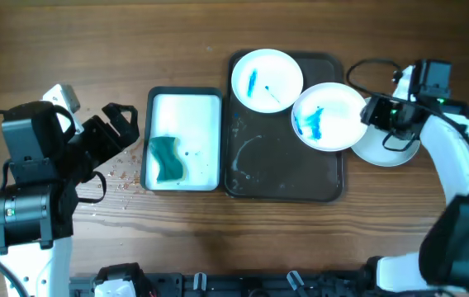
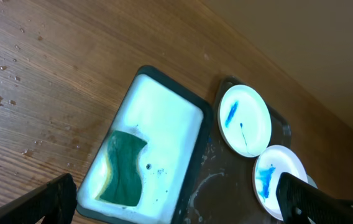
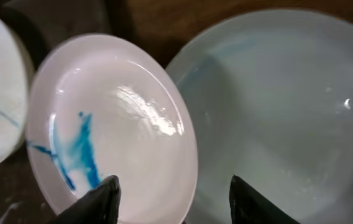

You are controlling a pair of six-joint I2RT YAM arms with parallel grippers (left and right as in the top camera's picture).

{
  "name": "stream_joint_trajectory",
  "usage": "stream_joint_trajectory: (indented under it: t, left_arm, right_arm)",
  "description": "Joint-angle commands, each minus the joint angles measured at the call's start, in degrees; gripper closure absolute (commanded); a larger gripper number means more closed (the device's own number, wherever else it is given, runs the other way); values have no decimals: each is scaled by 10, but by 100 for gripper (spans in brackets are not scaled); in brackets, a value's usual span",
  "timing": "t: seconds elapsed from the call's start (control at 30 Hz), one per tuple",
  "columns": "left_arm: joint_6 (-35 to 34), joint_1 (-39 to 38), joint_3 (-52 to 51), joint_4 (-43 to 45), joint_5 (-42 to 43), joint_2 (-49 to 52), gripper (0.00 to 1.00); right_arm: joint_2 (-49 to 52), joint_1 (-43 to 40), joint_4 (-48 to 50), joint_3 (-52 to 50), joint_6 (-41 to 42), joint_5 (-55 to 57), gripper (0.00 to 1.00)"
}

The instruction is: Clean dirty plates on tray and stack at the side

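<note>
1. The large dark brown rectangular tray (image 1: 284, 177) is lying right of centre on the wooden table (image 1: 218, 247), its smudged floor showing pale streaks. It is carrying a round white shallow plate with thin blue streaks (image 1: 267, 80) in its far left corner.
2. A second round white plate with a broad blue-teal smear (image 1: 329, 115) is overhanging the tray's right rim and sitting tilted. Its right edge is overlapping a plain round white plate (image 1: 387, 155) that is resting on the table just beside the tray.
3. The smaller white rectangular tray (image 1: 189, 107) is sitting just left of the brown one, holding a green sponge (image 1: 167, 159) in its near left corner (a few dark flecks are lying beside it on the white floor).
4. Overhead, the right arm and the smeared plate are hiding most of the plain plate. In the right wrist view a faint bluish arc is showing across its floor.
5. The right gripper (image 3: 173, 193) is reaching in from the right, level with the smeared plate's right rim. Its dark fingers (image 3: 102, 199) are standing partly apart, one over the plate's floor and one past its rim. The frame edge is cutting off any contact, so I cannot tell whether they are pinching it.
6. The left gripper (image 1: 119, 125) is hovering over the table left of the white tray, well apart from the plates. Its fingers (image 2: 46, 202) are spread wide and holding nothing.
</note>
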Motion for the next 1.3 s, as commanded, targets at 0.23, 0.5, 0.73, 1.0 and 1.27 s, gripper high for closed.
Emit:
stream_joint_trajectory:
  t: [0.23,0.5,0.73,1.0,1.27]
  left_arm:
    - [-3,4,7,1,5,1,0]
    - [-3,4,7,1,5,1,0]
    - [-3,4,7,1,5,1,0]
    - [0,-5,7,-30,63,16,0]
    - [40,-109,6,-129,-45,176,16]
  right_arm:
    - [90,2,25,-16,-9,-11,76]
    - [58,3,-23,-20,16,-10,96]
    - [-98,74,-143,-27,19,-18,96]
    - [-95,197,-71,-137,152,35,96]
    - [-90,200,8,-158,81,37,65]
